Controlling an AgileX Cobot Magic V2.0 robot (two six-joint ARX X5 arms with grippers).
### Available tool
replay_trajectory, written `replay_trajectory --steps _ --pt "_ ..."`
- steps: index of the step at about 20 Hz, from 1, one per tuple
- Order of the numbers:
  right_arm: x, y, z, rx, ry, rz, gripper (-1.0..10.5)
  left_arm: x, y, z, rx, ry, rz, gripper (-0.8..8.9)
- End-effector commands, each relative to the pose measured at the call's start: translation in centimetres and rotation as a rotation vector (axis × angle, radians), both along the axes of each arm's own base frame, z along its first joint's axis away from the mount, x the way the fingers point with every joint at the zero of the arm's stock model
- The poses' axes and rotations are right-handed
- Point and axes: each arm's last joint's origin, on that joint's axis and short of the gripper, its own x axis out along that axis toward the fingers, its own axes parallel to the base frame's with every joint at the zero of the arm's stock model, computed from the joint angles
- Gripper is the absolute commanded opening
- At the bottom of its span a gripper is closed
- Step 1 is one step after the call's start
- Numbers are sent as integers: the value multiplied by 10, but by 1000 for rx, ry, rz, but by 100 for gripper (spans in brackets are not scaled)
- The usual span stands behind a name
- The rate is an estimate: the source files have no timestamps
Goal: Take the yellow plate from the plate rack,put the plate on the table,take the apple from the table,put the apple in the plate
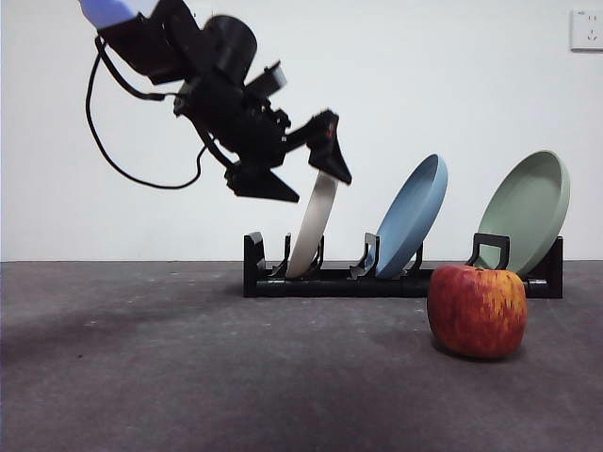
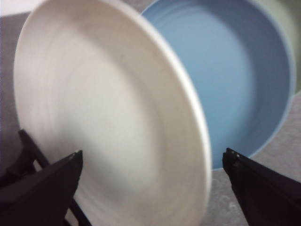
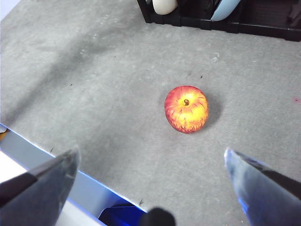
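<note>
Early in step one, nothing completed yet.

Yellow plate (image 1: 314, 224) seated in the first slot of the plate rack (image 1: 400, 280), leaning, seen edge-on in front view. Blue plate (image 1: 412, 216) in the next slot, sage-green plate (image 1: 528, 209) in the last one.

Left gripper (image 1: 303, 177) up at the yellow plate's top rim, jaws spread wide, one on each side of the rim. Left wrist view: yellow plate (image 2: 108, 113) fills the frame between the two jaws, blue plate (image 2: 235, 80) just behind it. No clamp visible; looks like the pre-grasp position, not a hold.

Apple (image 1: 477, 310) on the surface (image 1: 170, 367), in front of the rack's green-plate end, untouched. Right gripper (image 3: 150, 181) parked high above, jaws wide, holding nothing; apple (image 3: 186, 108) well clear of it in right wrist view, rack (image 3: 221, 19) at the far edge.

Left to do, as judged from this: close on the rim, lift the plate out of its slot, lay it flat on the surface, then pick the apple and set it in the plate. Open stretch of surface beside the apple looks like the likely drop zone.

Roughly zero of four steps done.
</note>
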Motion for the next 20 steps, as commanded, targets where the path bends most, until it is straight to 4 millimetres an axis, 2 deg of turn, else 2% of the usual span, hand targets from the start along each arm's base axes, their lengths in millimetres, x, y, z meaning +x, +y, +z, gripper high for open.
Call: replay_trajectory --steps 1,2,4,8,14,17,20 --pt "1 0 1 1 -3 -1 630 -1 -7 2 7 -35 7 408" --pt "2 0 1 1 0 -1 630 -2 -8 3 3 -48 0 278" --pt "2 0 0 1 3 -1 630 -2 -9 4 -4 -52 -7 119" --pt "2 0 0 1 3 -1 630 -3 -11 4 -17 -46 -34 -4" --pt "2 0 0 1 5 -1 630 -6 -10 12 -53 -24 -82 -8" --pt "2 0 0 1 5 -1 629 -14 -6 32 -66 -48 -86 -8" --pt "3 0 0 1 6 -1 630 -27 1 61 -70 -79 -86 -8"
